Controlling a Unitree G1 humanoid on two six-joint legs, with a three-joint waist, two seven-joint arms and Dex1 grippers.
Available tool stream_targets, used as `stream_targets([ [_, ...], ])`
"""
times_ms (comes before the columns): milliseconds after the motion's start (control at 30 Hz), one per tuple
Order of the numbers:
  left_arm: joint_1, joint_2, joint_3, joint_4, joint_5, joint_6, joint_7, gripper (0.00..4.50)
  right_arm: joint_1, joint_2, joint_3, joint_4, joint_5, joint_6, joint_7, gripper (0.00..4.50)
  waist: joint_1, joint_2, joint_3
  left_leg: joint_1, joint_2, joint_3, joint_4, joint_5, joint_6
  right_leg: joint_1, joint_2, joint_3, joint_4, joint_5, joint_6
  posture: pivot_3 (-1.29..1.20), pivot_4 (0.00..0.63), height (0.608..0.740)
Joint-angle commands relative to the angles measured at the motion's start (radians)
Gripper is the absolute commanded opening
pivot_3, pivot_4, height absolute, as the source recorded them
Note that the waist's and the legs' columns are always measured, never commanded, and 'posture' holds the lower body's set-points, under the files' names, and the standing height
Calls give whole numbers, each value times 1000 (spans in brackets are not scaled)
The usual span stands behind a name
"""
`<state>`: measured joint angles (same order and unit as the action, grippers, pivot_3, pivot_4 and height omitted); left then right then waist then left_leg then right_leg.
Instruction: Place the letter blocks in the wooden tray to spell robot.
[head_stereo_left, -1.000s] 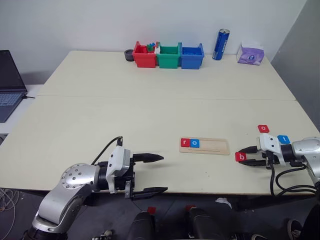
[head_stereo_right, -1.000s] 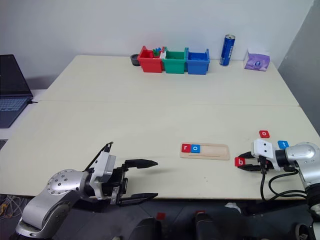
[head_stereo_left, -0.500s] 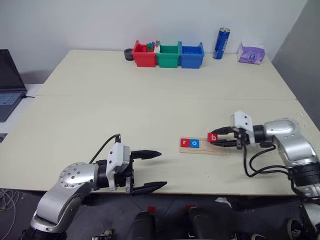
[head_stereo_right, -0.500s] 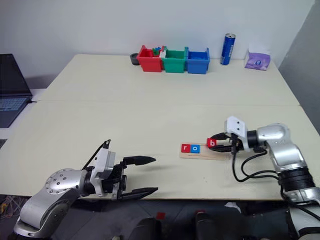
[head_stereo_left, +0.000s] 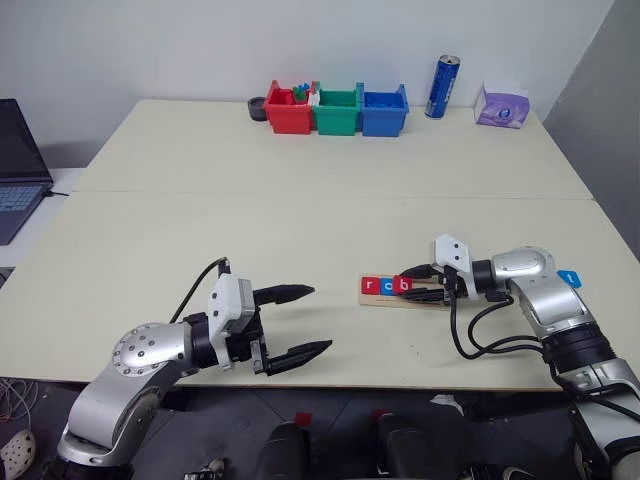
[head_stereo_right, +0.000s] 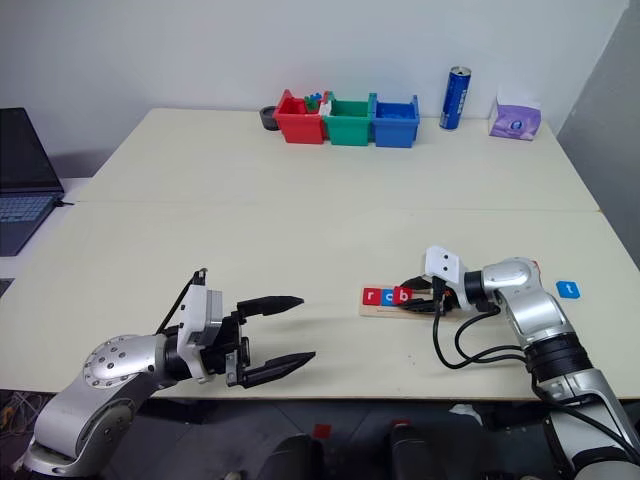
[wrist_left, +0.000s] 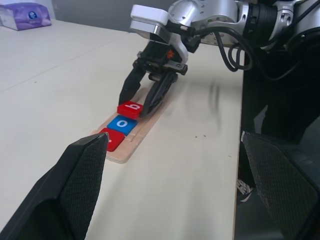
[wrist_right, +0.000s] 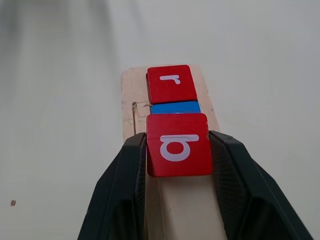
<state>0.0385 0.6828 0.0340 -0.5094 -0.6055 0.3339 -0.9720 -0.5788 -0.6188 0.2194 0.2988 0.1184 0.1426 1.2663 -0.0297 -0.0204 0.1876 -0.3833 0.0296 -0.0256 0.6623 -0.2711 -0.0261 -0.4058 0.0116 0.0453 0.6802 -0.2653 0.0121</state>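
Pale wood tray (head_stereo_left: 408, 291) lies on the cream desk (head_stereo_left: 300, 220) near the front edge, w/ three letter blocks at its left end: red "r" (head_stereo_left: 369, 285), blue "o" (head_stereo_left: 386, 285), then red "b" (head_stereo_left: 403, 285) just beside the "o". Right end effector (head_stereo_left: 412, 284) is clamped on the "b" block, one black finger (wrist_right: 127, 185) on each side of it, over the tray groove; can't tell if the block sits fully down in the groove or is a bit above it. Rest of the tray to the right lies under the fingers and wrist. Blue "t" block (head_stereo_left: 569, 278) sits on the desk to the right of that arm, well apart from the tray. Left end effector (head_stereo_left: 300, 321) hovers at the front-left of the desk, fingers spread wide, gripping nothing, pointing toward the tray. At the back of the desk: red bin (head_stereo_left: 289, 112), green bin (head_stereo_left: 337, 112), blue bin (head_stereo_left: 384, 112) in a row, blue can (head_stereo_left: 441, 88) upright, purple tissue pack (head_stereo_left: 501, 107). Laptop (head_stereo_left: 18, 165) at far left.
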Motion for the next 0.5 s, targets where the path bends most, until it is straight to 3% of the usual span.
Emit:
stream_targets([
  [33, 13, 2, 22, -39, -2, -26, -3, 4500, -34, -21, -14, 8, 2, -26, 22, 1463, 0, 0, 0, 0, 0, 0, 0, 0, 0, 0, 0, 0, 0, 0, 0, 0, 150, 740],
  [500, 37, 7, 15, -24, 8, -58, -26, 4500, -48, -18, -5, 78, -33, -100, 20, 1463, 0, 0, 0, 0, 0, 0, 0, 0, 0, 0, 0, 0, 0, 0, 0, 0, 150, 740],
])
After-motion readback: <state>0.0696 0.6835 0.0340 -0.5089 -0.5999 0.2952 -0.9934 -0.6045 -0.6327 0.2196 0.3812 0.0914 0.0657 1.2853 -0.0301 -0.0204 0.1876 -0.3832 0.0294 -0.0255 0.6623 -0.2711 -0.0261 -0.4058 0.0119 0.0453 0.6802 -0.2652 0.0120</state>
